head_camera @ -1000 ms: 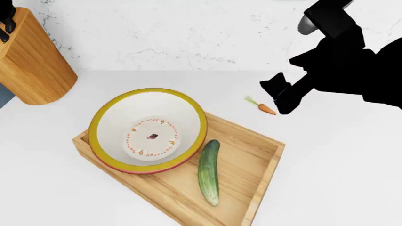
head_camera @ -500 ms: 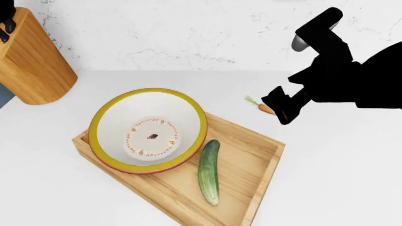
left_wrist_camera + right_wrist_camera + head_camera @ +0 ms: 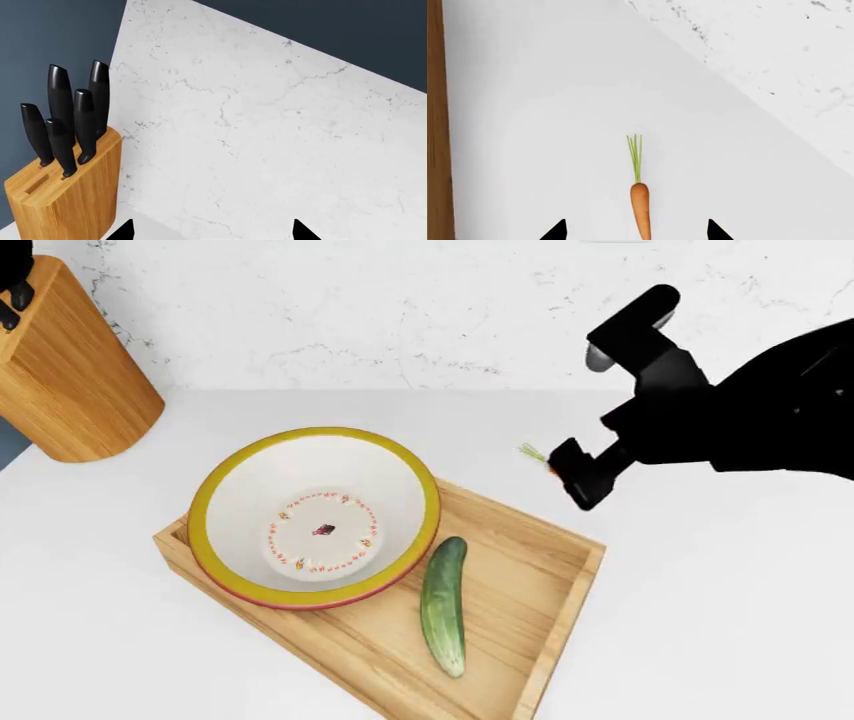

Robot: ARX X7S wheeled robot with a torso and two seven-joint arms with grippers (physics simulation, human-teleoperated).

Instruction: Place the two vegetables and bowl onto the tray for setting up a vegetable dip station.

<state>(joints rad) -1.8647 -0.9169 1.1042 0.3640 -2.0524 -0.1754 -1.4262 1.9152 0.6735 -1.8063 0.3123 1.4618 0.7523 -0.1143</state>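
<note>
The bowl (image 3: 316,517), white inside with a yellow rim, sits on the left half of the wooden tray (image 3: 534,580). The green cucumber (image 3: 445,604) lies on the tray beside the bowl. The small orange carrot (image 3: 640,207) lies on the white counter past the tray's far right corner; in the head view only its green top (image 3: 533,452) shows beside the gripper. My right gripper (image 3: 577,477) is open, right over the carrot, which lies between the fingertips in the right wrist view. My left gripper (image 3: 210,235) is open and empty, facing the wall, out of the head view.
A rounded wooden knife block (image 3: 64,365) with black-handled knives stands at the back left, also in the left wrist view (image 3: 63,192). A marble wall (image 3: 400,310) backs the counter. The tray's edge (image 3: 437,120) shows in the right wrist view.
My right gripper has moved left and down toward the carrot and now covers most of it in the head view. Bowl, cucumber and tray have not moved.
</note>
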